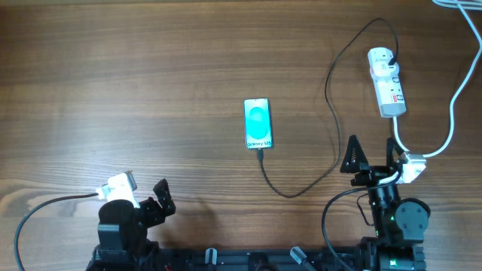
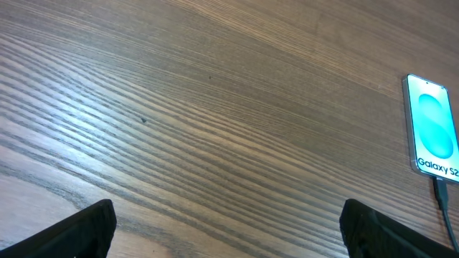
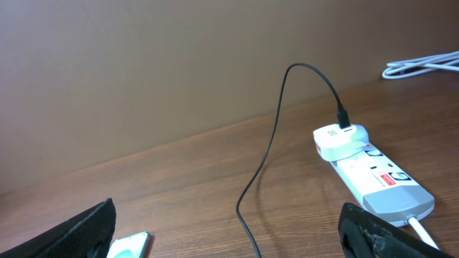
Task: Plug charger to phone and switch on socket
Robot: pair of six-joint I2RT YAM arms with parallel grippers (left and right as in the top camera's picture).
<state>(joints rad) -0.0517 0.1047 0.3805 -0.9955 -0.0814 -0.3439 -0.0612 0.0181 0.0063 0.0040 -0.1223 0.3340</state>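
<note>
Wooden table (image 1: pixel 151 75) holds the phone (image 1: pixel 257 124), the charger (image 3: pixel 277 107) meeting its lower edge and running to the socket (image 1: pixel 388 86); I see left gripper (image 2: pixel 229 233) and right gripper (image 3: pixel 229 233) spread wide, gripping nothing.

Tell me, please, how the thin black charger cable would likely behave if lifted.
Probably floppy: the charger lies in loose curves across the table and arches above the socket. Likely light, being so thin; it should sag and trail when lifted, and might slip from a pinch.
</note>
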